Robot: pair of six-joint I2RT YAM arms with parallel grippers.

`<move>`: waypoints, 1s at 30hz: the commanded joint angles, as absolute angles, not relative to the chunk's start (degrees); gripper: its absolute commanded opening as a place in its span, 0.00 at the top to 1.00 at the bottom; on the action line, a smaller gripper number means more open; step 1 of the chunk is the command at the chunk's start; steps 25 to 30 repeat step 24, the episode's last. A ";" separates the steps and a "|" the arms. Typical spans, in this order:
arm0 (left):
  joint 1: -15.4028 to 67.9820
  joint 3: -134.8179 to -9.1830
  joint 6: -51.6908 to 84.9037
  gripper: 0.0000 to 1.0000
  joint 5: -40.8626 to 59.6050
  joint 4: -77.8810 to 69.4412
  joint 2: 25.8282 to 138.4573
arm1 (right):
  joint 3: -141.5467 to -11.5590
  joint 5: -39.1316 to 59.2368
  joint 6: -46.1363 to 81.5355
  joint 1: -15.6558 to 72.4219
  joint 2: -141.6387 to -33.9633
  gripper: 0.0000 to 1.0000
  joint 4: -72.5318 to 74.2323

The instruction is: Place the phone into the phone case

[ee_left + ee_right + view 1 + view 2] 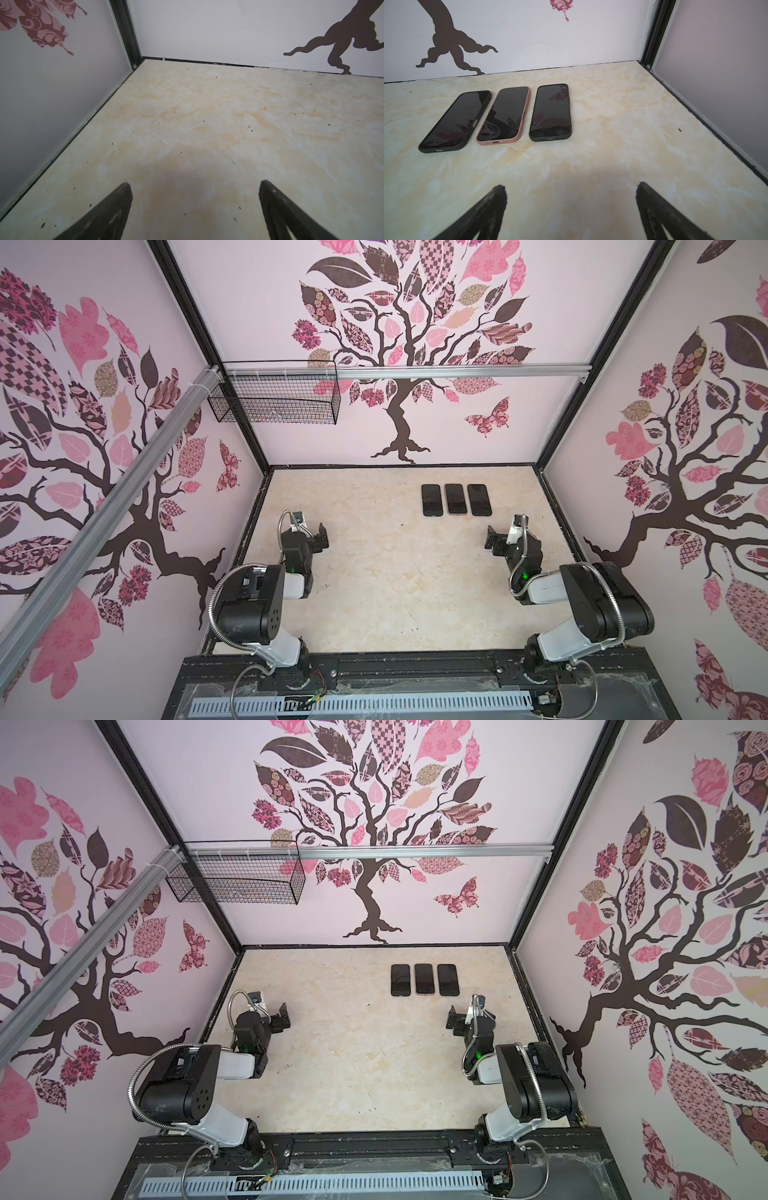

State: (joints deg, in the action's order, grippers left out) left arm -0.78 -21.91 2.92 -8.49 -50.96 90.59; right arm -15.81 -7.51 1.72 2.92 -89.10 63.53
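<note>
Left end effector (194, 182) and right end effector (571, 184): both released, empty, above bench (623, 128). Pink-cased phone (504, 116) lies screen-up between dark-cased phone (455, 122) and second dark-cased phone (551, 113), near back wall (591, 37).

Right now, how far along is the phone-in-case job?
Done: seemingly everything. The left phone and right phone look dark-cased and the middle phone pink-cased, all face up in a row on the table. In hand: nothing. The left gripper and right gripper are open, empty and apart from the row. Left: no bare phone or empty case shows.
</note>
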 commanded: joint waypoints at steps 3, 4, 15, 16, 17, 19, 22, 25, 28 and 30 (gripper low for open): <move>-1.14 -21.74 2.23 0.02 -7.91 -53.47 90.87 | -16.61 -6.78 2.09 2.77 -89.47 0.00 65.84; -1.14 -21.77 2.27 0.02 -7.91 -53.52 90.77 | -16.62 -6.84 2.03 2.77 -89.48 0.00 65.89; -1.18 -21.72 2.22 0.02 -7.91 -53.59 90.80 | -16.69 -6.85 2.03 2.75 -89.54 0.00 65.76; -1.21 -21.71 2.21 0.02 -7.95 -53.53 90.82 | -16.83 -6.83 2.03 2.75 -89.63 0.01 65.66; -1.21 -21.72 2.20 0.02 -7.91 -53.57 90.74 | -17.05 -6.81 2.07 2.74 -89.80 0.00 65.48; -1.14 -21.80 2.20 0.02 -7.91 -53.54 90.78 | -17.05 -6.77 2.11 2.73 -89.83 0.00 65.48; -1.15 -21.71 2.25 0.02 -7.91 -53.53 90.74 | -16.74 -6.83 2.03 2.78 -89.52 0.00 65.77; -1.14 -21.71 2.22 0.02 -7.93 -53.55 90.72 | -16.63 -6.85 2.10 2.81 -89.42 0.00 65.74; -1.14 -21.71 2.22 0.02 -7.93 -53.55 90.72 | -16.63 -6.85 2.10 2.81 -89.42 0.00 65.74; -1.14 -21.71 2.22 0.02 -7.93 -53.55 90.72 | -16.63 -6.85 2.10 2.81 -89.42 0.00 65.74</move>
